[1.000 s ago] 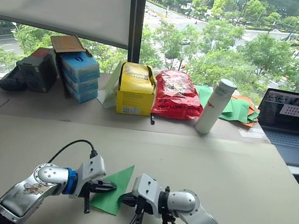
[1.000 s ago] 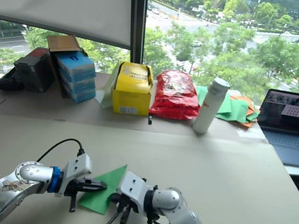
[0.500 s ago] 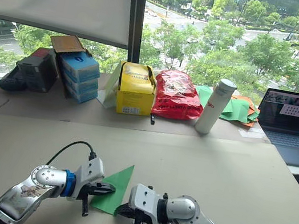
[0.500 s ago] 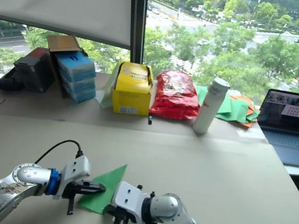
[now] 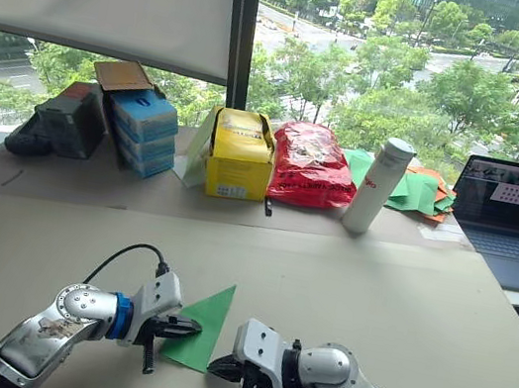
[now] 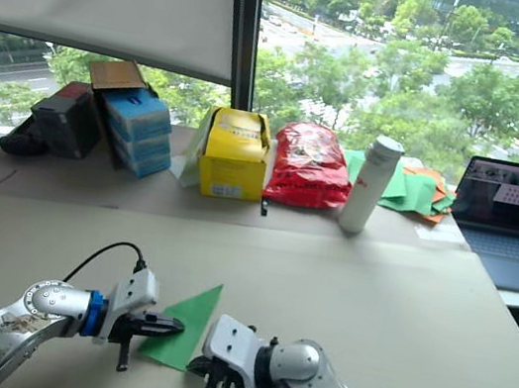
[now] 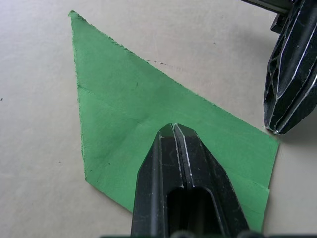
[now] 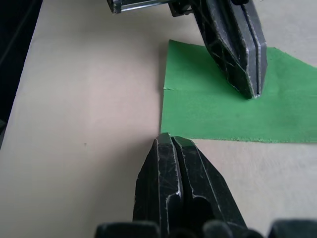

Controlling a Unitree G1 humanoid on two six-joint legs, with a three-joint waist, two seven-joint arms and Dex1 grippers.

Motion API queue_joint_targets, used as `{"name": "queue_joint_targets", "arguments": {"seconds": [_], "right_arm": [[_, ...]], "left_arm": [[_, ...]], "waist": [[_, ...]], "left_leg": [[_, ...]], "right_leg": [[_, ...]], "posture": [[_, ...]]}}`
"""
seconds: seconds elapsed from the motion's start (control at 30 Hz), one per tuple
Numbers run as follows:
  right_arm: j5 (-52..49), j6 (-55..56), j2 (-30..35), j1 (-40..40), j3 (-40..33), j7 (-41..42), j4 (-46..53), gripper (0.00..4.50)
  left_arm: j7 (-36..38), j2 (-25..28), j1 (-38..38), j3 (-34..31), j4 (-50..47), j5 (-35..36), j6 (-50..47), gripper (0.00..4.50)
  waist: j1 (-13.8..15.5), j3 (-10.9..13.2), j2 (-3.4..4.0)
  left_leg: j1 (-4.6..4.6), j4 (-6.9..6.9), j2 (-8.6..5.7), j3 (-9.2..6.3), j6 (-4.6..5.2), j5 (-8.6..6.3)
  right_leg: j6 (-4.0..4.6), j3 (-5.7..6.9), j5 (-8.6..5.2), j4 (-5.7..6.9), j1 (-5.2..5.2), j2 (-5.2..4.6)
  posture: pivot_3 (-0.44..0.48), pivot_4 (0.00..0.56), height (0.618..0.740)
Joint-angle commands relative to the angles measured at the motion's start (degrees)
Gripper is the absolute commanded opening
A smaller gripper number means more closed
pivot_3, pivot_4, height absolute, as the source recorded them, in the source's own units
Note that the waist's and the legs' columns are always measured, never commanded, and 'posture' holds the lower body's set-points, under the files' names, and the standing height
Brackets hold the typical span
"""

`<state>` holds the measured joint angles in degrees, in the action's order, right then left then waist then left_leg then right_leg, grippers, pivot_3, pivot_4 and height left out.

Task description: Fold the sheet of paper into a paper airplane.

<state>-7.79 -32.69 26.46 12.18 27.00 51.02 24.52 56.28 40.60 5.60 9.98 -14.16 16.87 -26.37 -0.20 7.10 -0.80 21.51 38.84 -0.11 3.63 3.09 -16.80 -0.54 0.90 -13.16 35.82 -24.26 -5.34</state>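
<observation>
The sheet of paper (image 5: 204, 323) is bright green and lies flat on the tan table as a pointed triangle, its tip aimed away from me. A crease and a layered flap show on it (image 7: 124, 114). My left gripper (image 5: 196, 332) is shut, and its tips (image 7: 173, 129) rest on the paper's middle near the wide end. My right gripper (image 5: 212, 369) is also shut and holds nothing. It sits low on the table right at the paper's near corner (image 8: 171, 139), its tips at the edge.
Along the back of the table stand a black bag (image 5: 51, 122), blue boxes (image 5: 140, 128), a yellow box (image 5: 236, 155), a red bag (image 5: 310, 163), a white bottle (image 5: 377, 187), a heap of green and orange sheets (image 5: 411, 189) and a laptop (image 5: 510, 213).
My right gripper has drawn back toward me, from the paper's right edge to its near corner. The left gripper has stayed on the paper. The camera shifted slightly.
</observation>
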Motion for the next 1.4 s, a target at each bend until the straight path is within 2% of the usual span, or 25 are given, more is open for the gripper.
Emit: {"name": "queue_joint_targets", "arguments": {"seconds": [0.03, 0.2, 0.27, 0.37, 0.43, 0.53, 0.63, 0.73, 0.8, 0.9, 1.0, 1.17, 1.2, 1.27, 1.4], "right_arm": [[-8.7, -3.05, -2.01, 2.71, -9.77, -0.63, 4.53, 0.0], [-9.61, -2.85, -1.92, 4.64, -12.3, -1.97, 1.4, 0.0], [-8.95, -1.78, -1.76, 4.49, -12.08, -2.44, 0.25, 0.0], [-7.2, -0.07, -1.57, 5.47, -11.17, -3.07, -2.48, 0.0], [-8.84, -1.53, -2.36, 4.95, -12.1, -3.61, -2.03, 0.0], [-9.7, -2.7, -2.15, 2.64, -11.9, -4.1, 0.47, 0.0], [-10.07, -3.72, -2.12, 1.85, -12.33, -5.25, 1.83, 0.0], [-9.88, -3.78, -1.44, 2.33, -12.55, -5.68, 1.64, 0.0], [-9.71, -3.71, -1.24, 2.43, -12.79, -6.28, 1.52, 0.0], [-10.17, -4.03, -1.17, 2.33, -13.14, -7.16, 1.87, 0.0], [-10.07, -4.07, -1.11, 1.99, -13.25, -8.22, 2.33, 0.0], [-10.12, -4.33, -1.71, 1.8, -13.51, -10.58, 2.84, 0.0], [-10.15, -4.43, -1.59, 1.61, -13.4, -10.87, 3.04, 0.0], [-10.22, -4.6, -1.42, 1.09, -13.27, -11.3, 3.37, 0.0], [-10.21, -4.71, -1.26, 0.27, -13.33, -12.03, 3.76, 0.0]], "left_arm": [[-0.09, -0.25, 2.65, -2.13, 3.68, 0.64, -0.24, 0.02], [2.17, 1.59, 5.87, -6.04, 7.15, 2.52, 1.25, 0.02], [5.4, 4.38, 7.47, -6.78, 9.44, 1.54, 4.14, 0.02], [9.92, 6.96, 11.67, -4.78, 14.98, -1.87, 11.93, 0.84], [13.53, 7.26, 13.28, -4.15, 17.18, -1.35, 14.47, 1.53], [18.75, 9.74, 16.28, -0.22, 25.31, -9.09, 32.39, 2.52], [24.96, 7.16, 24.44, 2.88, 35.17, -11.31, 52.32, 3.53], [27.44, 3.53, 32.27, 5.42, 46.17, -13.57, 69.0, 3.53], [28.16, 0.16, 36.0, 5.86, 50.71, -12.42, 74.68, 3.53], [31.28, -2.1, 39.13, 7.55, 54.48, -11.59, 79.88, 3.53], [32.16, -3.57, 41.73, 9.77, 59.4, -13.98, 84.62, 3.53], [33.67, -6.7, 44.37, 11.02, 62.6, -12.52, 86.29, 3.53], [34.42, -6.92, 44.24, 11.25, 62.28, -11.92, 86.22, 3.01], [35.61, -6.92, 43.84, 11.9, 61.77, -11.15, 86.26, 2.47], [36.22, -5.7, 43.22, 14.45, 61.52, -10.7, 86.4, 1.09]], "waist": [[0.23, 0.04, -0.03], [0.16, 0.12, -0.09], [0.11, 0.12, -0.11], [0.07, 0.16, -0.12], [0.22, 0.17, -0.11], [0.2, 0.19, -0.13], [0.46, 0.39, -0.22], [1.15, 0.51, -0.25], [0.96, 0.52, -0.26], [0.81, 0.53, -0.28], [0.47, 0.53, -0.29], [0.58, 0.55, -0.31], [0.62, 0.55, -0.31], [0.59, 0.55, -0.31], [0.63, 0.55, -0.31]], "left_leg": [[-0.01, 0.0, 0.0, 0.0, -0.01, 0.01], [0.19, -0.02, 0.0, -0.01, -0.02, 0.01], [0.55, -0.01, -0.02, 0.0, 0.0, 0.02], [0.97, 0.13, -0.07, 0.06, -0.43, 0.28], [0.99, 0.16, -0.1, 0.09, -0.37, 0.27], [0.99, 0.24, -0.1, 0.14, 0.05, 0.03], [1.03, 0.35, -0.11, 0.19, 0.1, 0.0], [1.49, 1.14, -0.05, -0.04, 0.17, -0.03], [1.52, 1.33, -0.07, -0.03, 0.31, -0.1], [1.63, 1.59, -0.08, -0.03, 0.49, -0.2], [1.71, 1.69, -0.06, -0.02, 0.45, -0.17], [1.81, 1.91, -0.04, -0.04, 0.53, -0.22], [1.82, 1.95, -0.05, -0.05, 0.56, -0.24], [1.82, 2.01, -0.05, -0.04, 0.61, -0.26], [1.81, 2.02, -0.05, -0.05, 0.62, -0.27]], "right_leg": [[0.0, 0.01, 0.0, 0.01, 0.0, 0.0], [0.0, 0.05, 0.01, 0.03, -0.19, 0.03], [-0.01, 0.08, 0.01, 0.04, -0.51, 0.04], [-0.03, 0.15, 0.03, 0.13, -0.89, 0.08], [-0.05, 0.22, 0.04, 0.11, -0.84, 0.08], [-0.1, 0.28, 0.06, 0.08, -0.78, 0.17], [-0.1, 0.69, 0.06, 0.1, -0.77, 0.34], [-0.13, 1.12, 0.11, 0.26, -0.8, 0.64], [-0.24, 1.12, 0.25, 0.22, -0.73, 0.63], [-0.35, 1.13, 0.32, 0.22, -0.7, 0.64], [-0.39, 1.14, 0.34, 0.25, -0.74, 0.78], [-0.45, 1.18, 0.35, 0.25, -0.72, 0.84], [-0.46, 1.17, 0.36, 0.25, -0.71, 0.84], [-0.51, 1.15, 0.38, 0.25, -0.69, 0.83], [-0.52, 1.14, 0.39, 0.25, -0.67, 0.83]], "posture": [[0.0, 0.15, 0.74], [0.0, 0.15, 0.74], [0.0, 0.15, 0.74], [0.0, 0.15, 0.74], [0.0, 0.15, 0.74], [0.0, 0.15, 0.74], [0.0, 0.15, 0.74], [0.0, 0.15, 0.74], [0.0, 0.15, 0.74], [0.0, 0.15, 0.74], [0.0, 0.15, 0.74], [0.0, 0.15, 0.74], [0.0, 0.15, 0.74], [0.0, 0.15, 0.74], [0.0, 0.15, 0.74]]}}
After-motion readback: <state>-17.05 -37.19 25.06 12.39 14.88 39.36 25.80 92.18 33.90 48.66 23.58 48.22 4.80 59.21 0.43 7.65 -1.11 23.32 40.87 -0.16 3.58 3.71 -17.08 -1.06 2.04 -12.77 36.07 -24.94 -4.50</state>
